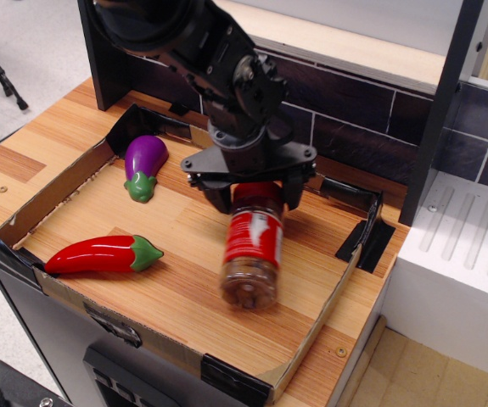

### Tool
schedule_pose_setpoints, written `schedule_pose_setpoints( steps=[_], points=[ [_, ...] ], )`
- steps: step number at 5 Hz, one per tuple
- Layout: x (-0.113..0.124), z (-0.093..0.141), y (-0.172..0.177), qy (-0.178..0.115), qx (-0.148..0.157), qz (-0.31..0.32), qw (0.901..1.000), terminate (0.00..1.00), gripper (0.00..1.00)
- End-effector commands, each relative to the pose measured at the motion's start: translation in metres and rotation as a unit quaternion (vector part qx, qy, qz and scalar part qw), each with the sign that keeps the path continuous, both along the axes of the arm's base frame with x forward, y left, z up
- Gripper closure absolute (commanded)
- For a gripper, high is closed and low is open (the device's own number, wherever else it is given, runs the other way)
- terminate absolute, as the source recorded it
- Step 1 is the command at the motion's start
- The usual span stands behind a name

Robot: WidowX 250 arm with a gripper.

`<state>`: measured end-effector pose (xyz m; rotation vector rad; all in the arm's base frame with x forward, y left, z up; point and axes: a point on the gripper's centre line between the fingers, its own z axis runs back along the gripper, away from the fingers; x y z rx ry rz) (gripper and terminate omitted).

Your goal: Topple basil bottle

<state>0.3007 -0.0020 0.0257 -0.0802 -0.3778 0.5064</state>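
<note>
Above the tray (53, 197), my gripper (252, 197) clamps the basil bottle (251, 246) by its lid, tilting it to topple.

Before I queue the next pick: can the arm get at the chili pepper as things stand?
Probably not yet: the tool is occupied, shut on the basil bottle. Otherwise the chili pepper lies uncovered with nothing over it.
</note>
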Motion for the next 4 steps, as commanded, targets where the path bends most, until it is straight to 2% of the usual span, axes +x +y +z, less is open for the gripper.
schedule_pose_setpoints(
  steps=[1, 2, 4],
  points=[
    [0.009, 0.056, -0.003, -0.020, 0.000, 0.008, 0.9998, 0.00, 0.00],
    [0.008, 0.091, -0.008, 0.002, 0.009, 0.024, 0.9997, 0.00, 0.00],
    [0.008, 0.091, -0.008, 0.002, 0.009, 0.024, 0.9997, 0.00, 0.00]
  ],
)
